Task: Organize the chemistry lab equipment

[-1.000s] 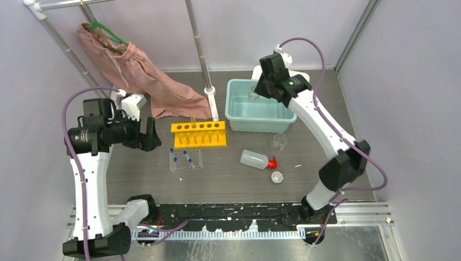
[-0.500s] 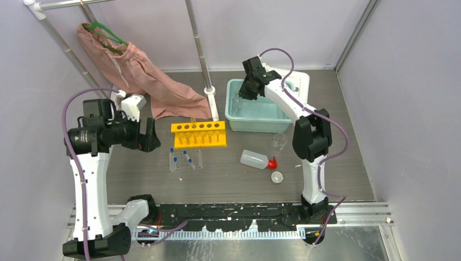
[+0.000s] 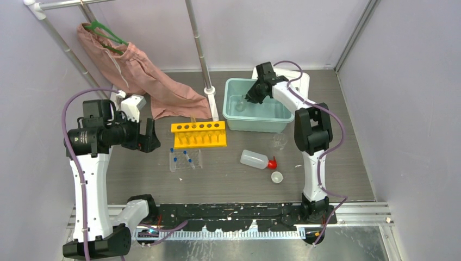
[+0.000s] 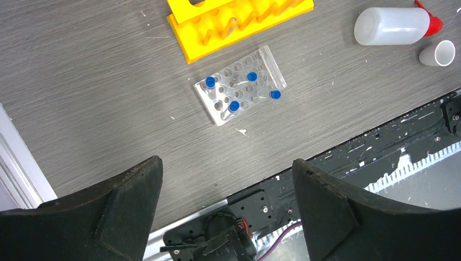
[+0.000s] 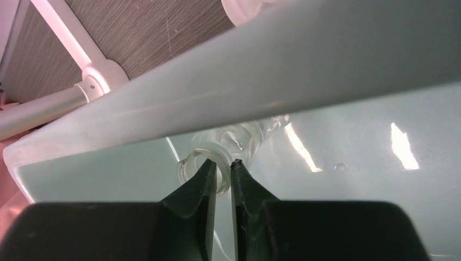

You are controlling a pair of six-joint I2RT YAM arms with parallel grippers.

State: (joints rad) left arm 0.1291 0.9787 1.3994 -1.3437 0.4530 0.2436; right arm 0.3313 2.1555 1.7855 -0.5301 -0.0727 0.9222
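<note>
Right claw (image 5: 223, 163) pinched the glass beaker (image 5: 247, 138) by its rim inside the far tub (image 5: 326, 65), likely stashing it. Left claw (image 4: 224, 163) hung spread, idle.

rack (image 3: 199, 142) showing yellow, tube caps (image 4: 252, 76) blue, squeeze bottle (image 3: 254, 159) white with red nozzle (image 3: 272, 162), beaker (image 5: 239, 142) clear, tub (image 3: 255, 124) pale teal, counter (image 3: 228, 176) showing grey woodgrain, garment (image 3: 142, 73) pink, hanger (image 3: 108, 35) green

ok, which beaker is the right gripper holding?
The beaker in the bin: the right gripper pinches its rim. The other beaker stands free on the table, just outside the bin.
</note>
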